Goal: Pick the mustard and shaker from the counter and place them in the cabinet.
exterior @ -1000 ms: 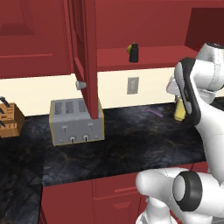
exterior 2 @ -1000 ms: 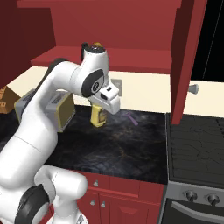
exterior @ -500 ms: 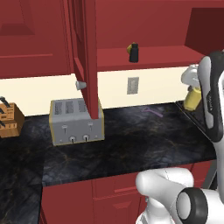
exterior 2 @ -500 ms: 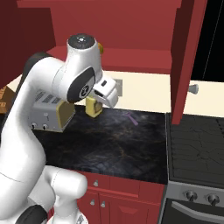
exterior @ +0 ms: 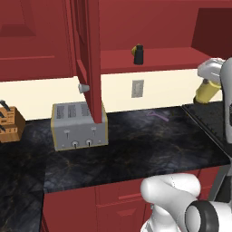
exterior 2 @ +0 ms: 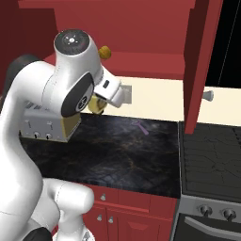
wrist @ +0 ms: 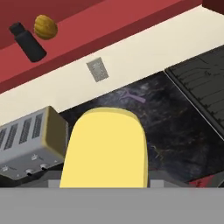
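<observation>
Jaws clamped on the squat yellow mustard bottle point(wrist: 104, 148): carry it tilted, high over the black marbled bench point(exterior: 136, 140), onto the red cabinet shelf point(exterior: 172, 56) (beside the small dark shaker point(exterior: 137, 55)).

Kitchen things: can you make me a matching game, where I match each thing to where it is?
Things:
1. mustard
2. shaker
3. toaster
4. knife block

Places:
A. on the cabinet shelf
B. on the counter, under the open cabinet door
C. held up in the gripper
D. at the counter's far left

Pairs: 1-C, 2-A, 3-B, 4-D
</observation>
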Tool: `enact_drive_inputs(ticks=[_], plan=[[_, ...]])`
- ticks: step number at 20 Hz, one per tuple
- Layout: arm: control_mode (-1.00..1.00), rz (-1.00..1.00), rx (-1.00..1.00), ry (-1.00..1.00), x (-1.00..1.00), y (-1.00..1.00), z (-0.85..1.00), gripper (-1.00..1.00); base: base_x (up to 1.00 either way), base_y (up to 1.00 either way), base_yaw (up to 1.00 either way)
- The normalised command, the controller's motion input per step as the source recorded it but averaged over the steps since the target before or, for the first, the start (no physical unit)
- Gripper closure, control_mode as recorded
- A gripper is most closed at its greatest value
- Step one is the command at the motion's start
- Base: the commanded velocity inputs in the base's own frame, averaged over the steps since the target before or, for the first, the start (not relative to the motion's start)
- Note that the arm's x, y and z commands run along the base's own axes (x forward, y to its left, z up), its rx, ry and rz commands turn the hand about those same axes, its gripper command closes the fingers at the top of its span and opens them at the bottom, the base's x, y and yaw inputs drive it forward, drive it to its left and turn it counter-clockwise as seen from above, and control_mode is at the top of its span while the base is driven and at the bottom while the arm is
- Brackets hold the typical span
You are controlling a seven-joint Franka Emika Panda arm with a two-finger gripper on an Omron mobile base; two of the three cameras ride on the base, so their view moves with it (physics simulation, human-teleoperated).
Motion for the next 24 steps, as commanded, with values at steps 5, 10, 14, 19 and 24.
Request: enact_drive_inputs(ticks=[5,10,14,19,24], plan=[[-1.00,0.01,-0.02,-0.13,-0.03,0.02,0.35,1.00,0.00,0.00,0.00],[-1.00,0.02,-0.02,-0.09,0.00,0.06,0.21,1.00,0.00,0.00,0.00],[-1.00,0.00,-0.03,-0.09,0.03,0.19,0.13,1.00,0.00,0.00,0.00],[-1.00,0.00,-0.03,-0.15,0.17,0.15,0.15,1.00,0.00,0.00,0.00],[-1.00,0.01,0.00,-0.05,0.40,0.07,0.18,1.00,0.00,0.00,0.00]])
